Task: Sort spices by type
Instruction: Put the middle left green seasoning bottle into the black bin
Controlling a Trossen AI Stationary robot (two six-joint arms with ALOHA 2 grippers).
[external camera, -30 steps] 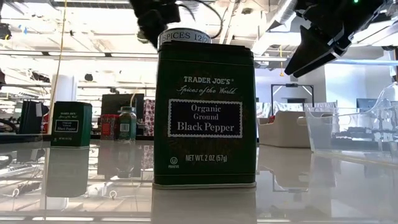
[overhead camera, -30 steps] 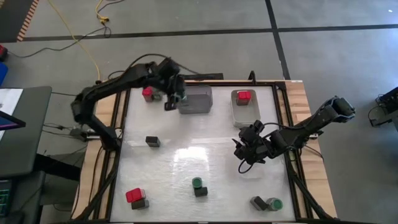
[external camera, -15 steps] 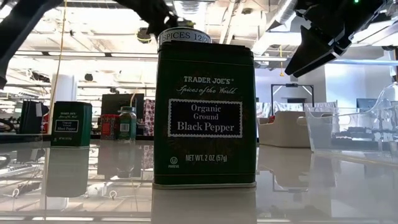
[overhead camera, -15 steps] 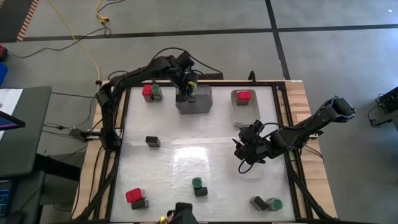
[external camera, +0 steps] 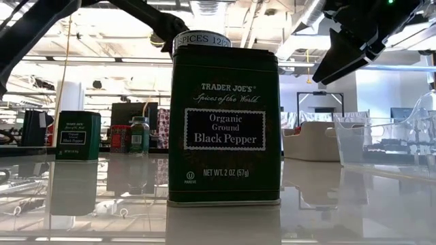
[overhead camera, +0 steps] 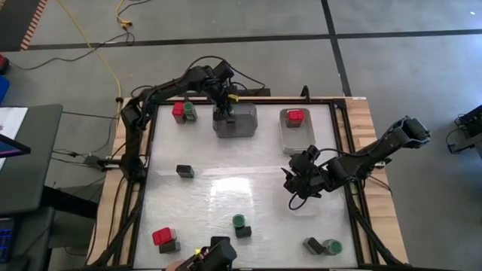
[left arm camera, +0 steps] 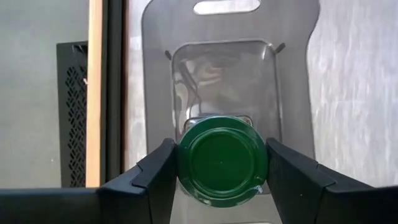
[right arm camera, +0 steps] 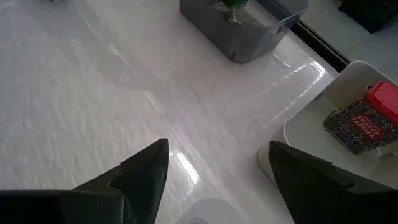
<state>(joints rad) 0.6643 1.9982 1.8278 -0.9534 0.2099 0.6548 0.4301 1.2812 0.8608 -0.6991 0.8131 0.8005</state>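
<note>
Left claw (left arm camera: 222,163) clamped on green-lidded jar (left arm camera: 222,160), now over grey tray (overhead camera: 235,120); right claw (right arm camera: 217,163) apart, unmoved.

left pincer (left arm camera: 222,163) clamped, right pincer (right arm camera: 217,165) spread

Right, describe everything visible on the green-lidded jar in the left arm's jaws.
The small round jar with a glossy dark green lid is seen lid-on from above in the left wrist view, so little beyond the lid shows. The left gripper pinches it, one dark jaw pressed on each side. It hangs above the open grey rectangular tray at the table's far edge, seemingly not yet released into it.
</note>
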